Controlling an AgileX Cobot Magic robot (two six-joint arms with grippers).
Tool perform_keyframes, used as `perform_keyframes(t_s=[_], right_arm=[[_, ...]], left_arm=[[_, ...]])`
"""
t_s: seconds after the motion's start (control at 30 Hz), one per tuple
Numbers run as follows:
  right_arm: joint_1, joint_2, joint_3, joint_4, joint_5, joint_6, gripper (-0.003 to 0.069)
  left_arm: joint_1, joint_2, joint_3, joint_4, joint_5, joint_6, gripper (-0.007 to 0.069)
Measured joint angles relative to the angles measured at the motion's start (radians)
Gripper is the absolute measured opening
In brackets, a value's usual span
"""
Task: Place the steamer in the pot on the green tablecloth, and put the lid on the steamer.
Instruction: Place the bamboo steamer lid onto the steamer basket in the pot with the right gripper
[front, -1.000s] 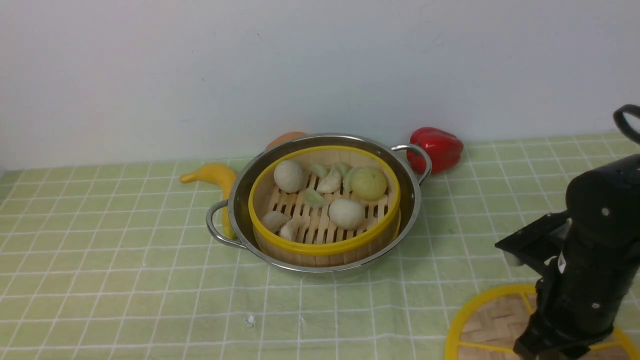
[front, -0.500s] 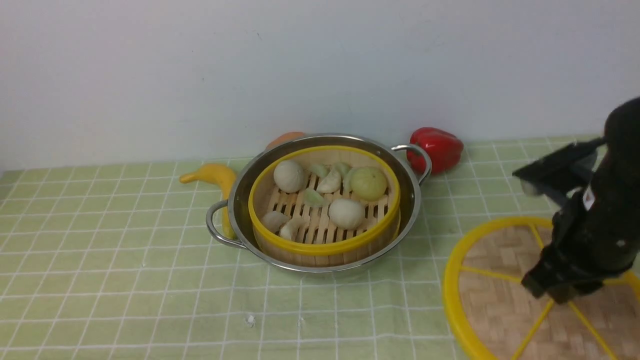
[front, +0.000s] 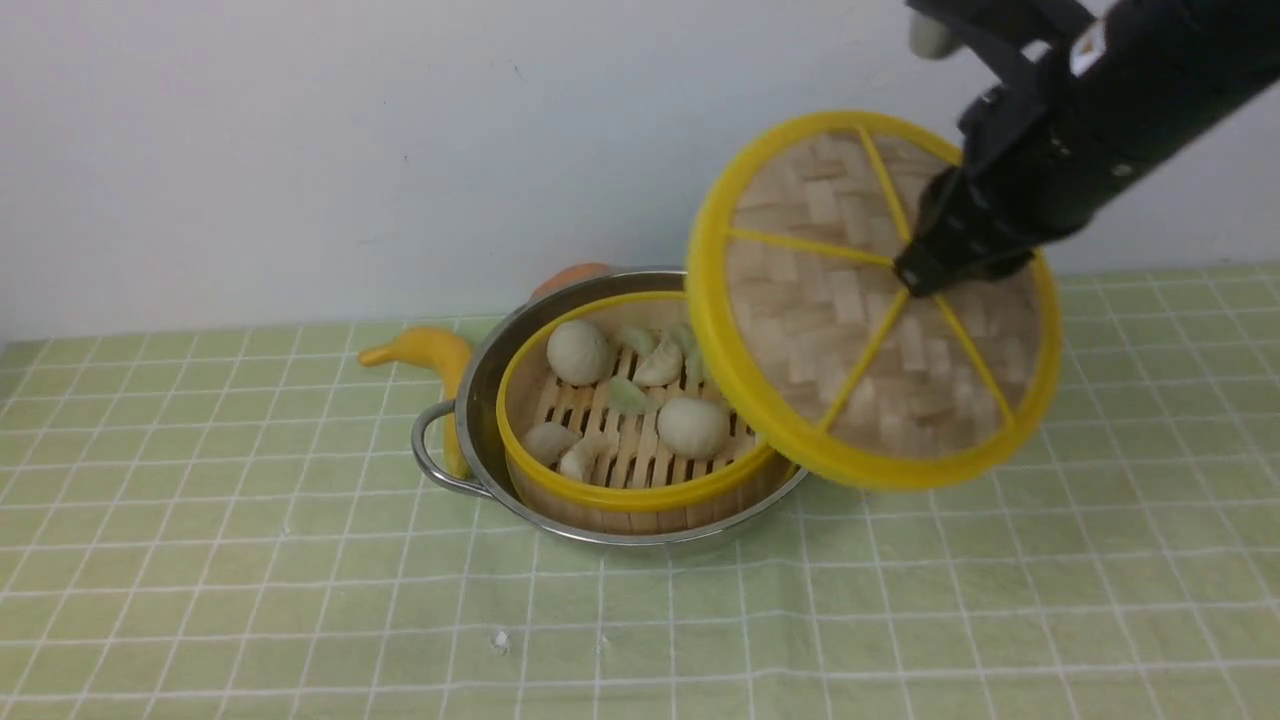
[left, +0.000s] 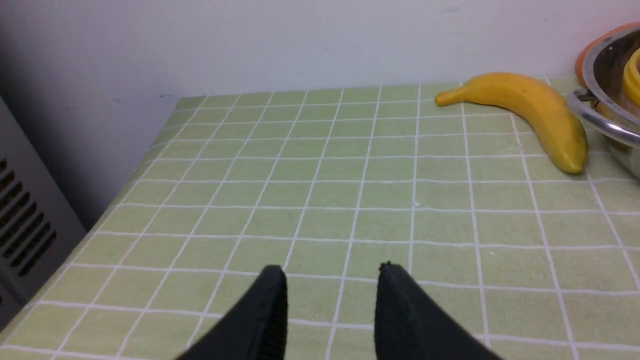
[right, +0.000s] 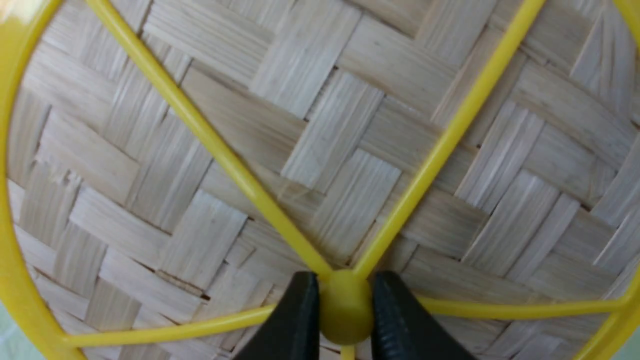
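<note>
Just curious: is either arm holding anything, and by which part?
The right jaws hold the lid by its centre knob; the left jaws are empty.

Bare white wall (front: 300, 120), unevenly lit
A grey panel (left: 30, 220) with dark vent slots stood near it, where the wall lay in shadow

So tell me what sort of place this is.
Probably a mock kitchen tabletop for robot trials, not a real kitchen: a checked green tablecloth against a bare wall, a banana beside a steel pot holding the steamer, and the right gripper gripping the lid.
</note>
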Motion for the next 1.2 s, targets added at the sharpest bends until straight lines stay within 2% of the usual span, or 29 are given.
perform_keyframes(t_s=[0.2,0.4,0.83,1.2], right_arm=[[0.12,0.209,-0.226,-0.015,0.008,-0.051,0.0147],[0.165,0.356,-0.333,-0.048,0.02,-0.061,0.0147],[0.173,0.43,-0.366,-0.073,-0.102,-0.098,0.0147],[0.173,0.441,-0.366,-0.059,-0.114,-0.106,0.0147]], left_arm=[[0.0,0.0,0.0,0.0,0.0,0.0,0.0243],[0.0,0.0,0.0,0.0,0.0,0.0,0.0243],[0.0,0.0,0.0,0.0,0.0,0.0,0.0243],[0.0,0.0,0.0,0.0,0.0,0.0,0.0243]])
